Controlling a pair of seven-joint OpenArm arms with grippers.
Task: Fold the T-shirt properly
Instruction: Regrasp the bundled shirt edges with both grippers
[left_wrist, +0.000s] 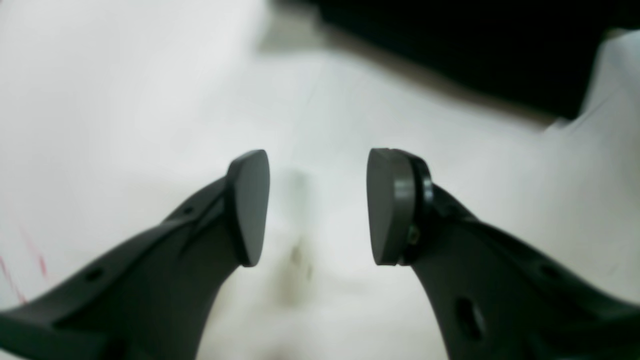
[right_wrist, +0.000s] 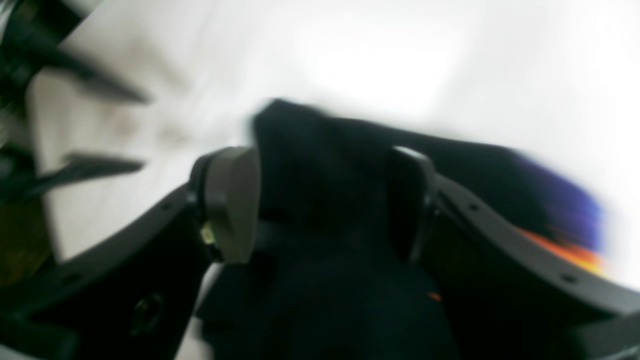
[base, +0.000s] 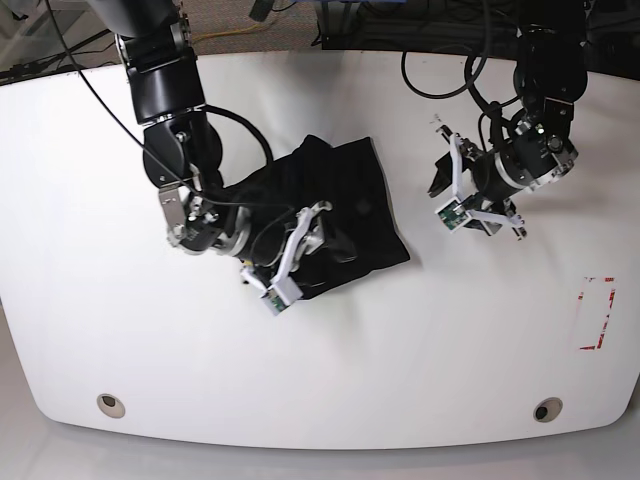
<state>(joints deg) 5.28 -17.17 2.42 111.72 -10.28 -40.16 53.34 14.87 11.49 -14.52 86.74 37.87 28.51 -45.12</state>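
So the T-shirt (base: 345, 215) was bunched into a rough black rectangle near the middle of the white counter (base: 320, 380), a bit toward the far side. The right claw (base: 300, 250) was raised over the shirt's near-left edge. In the right wrist view a fold of black cloth showed between its pads (right_wrist: 232, 202), so it looked like it was open above the T-shirt (right_wrist: 320, 200) there, though that shot was pretty blurry. You could catch a smear of purple-blue and orange print (right_wrist: 570, 225) off to the side.

The left claw (base: 462, 190) was off to the shirt's right, apart from it, hanging over bare counter. Its wrist view showed the pads (left_wrist: 248, 205) parted with only white surface in the gap, nothing held. The dark edge of the shirt (left_wrist: 475, 55) showed at the top of that view. Red tape marks (base: 598, 312) sat near the counter's right edge.
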